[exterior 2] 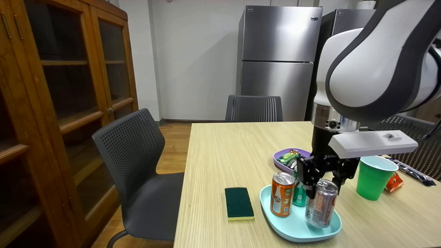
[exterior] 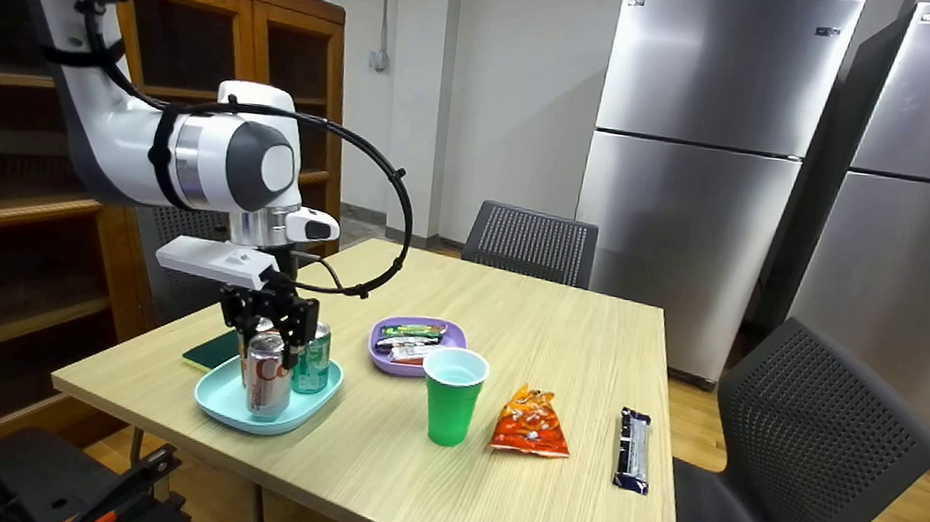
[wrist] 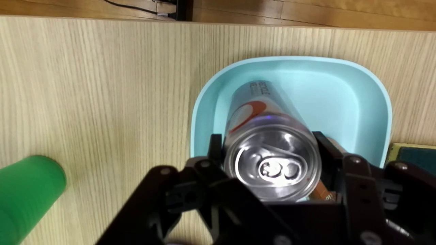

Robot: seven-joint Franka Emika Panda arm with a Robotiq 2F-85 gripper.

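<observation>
Arm [exterior: 220, 166]: bent over, wrist pointing straight down.
End effector [wrist: 269, 144]: parted to the width of the silver can [exterior 2: 321, 208], gripping it near its top.
Blue tray [exterior 2: 298, 229]: silver can roughly upright within the rim, orange can [exterior 2: 281, 198] and green can [exterior: 313, 362] close by; whether its base touches, I can't tell.
Sponge [exterior 2: 238, 203]: just beside the tray.
Green cup [exterior: 450, 406]: across a stretch of table [exterior: 561, 332], purple tray [exterior: 395, 369] near it.
Table edge [wrist: 102, 19]: close to the tray, a strip between.
</observation>
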